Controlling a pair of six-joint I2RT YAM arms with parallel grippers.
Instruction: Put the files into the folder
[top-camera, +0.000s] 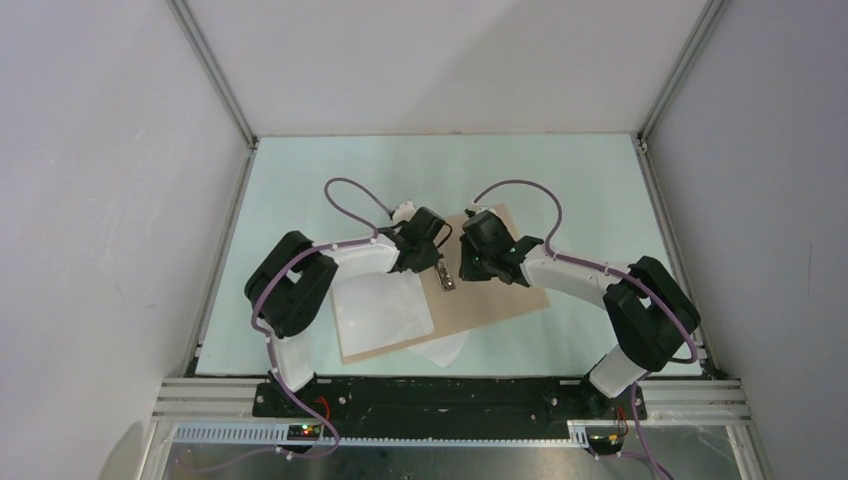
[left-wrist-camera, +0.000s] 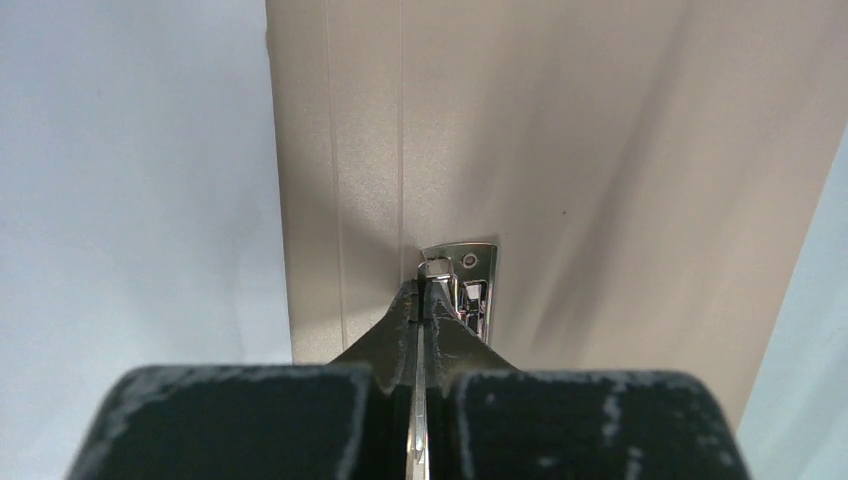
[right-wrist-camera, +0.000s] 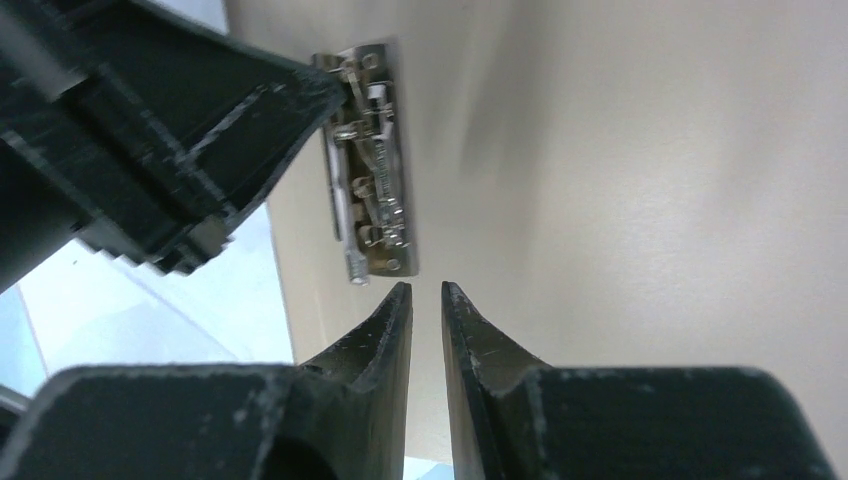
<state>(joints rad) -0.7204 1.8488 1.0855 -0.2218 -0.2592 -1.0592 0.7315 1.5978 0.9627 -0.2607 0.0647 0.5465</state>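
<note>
The tan-brown folder (top-camera: 500, 290) lies open and flat on the table, its small metal spine clip (top-camera: 446, 278) near the middle. My left gripper (top-camera: 438, 264) is shut on a thin metal part of the clip (left-wrist-camera: 470, 285), with a silver strip pinched between the fingers (left-wrist-camera: 400, 320). My right gripper (top-camera: 464, 268) hovers just right of the clip (right-wrist-camera: 375, 170) over bare cardboard (right-wrist-camera: 650, 150), its jaws a narrow gap apart with nothing between. A white sheet (top-camera: 380, 305) covers the folder's left half; whether it is paper or the sleeve is unclear. Another white sheet (top-camera: 447, 350) pokes out under the near edge.
The pale green table (top-camera: 560, 180) is walled by grey panels on three sides, with metal rails at its edges. Both arm bases (top-camera: 450, 400) sit on the black bar at the near edge. The two grippers are very close together over the folder.
</note>
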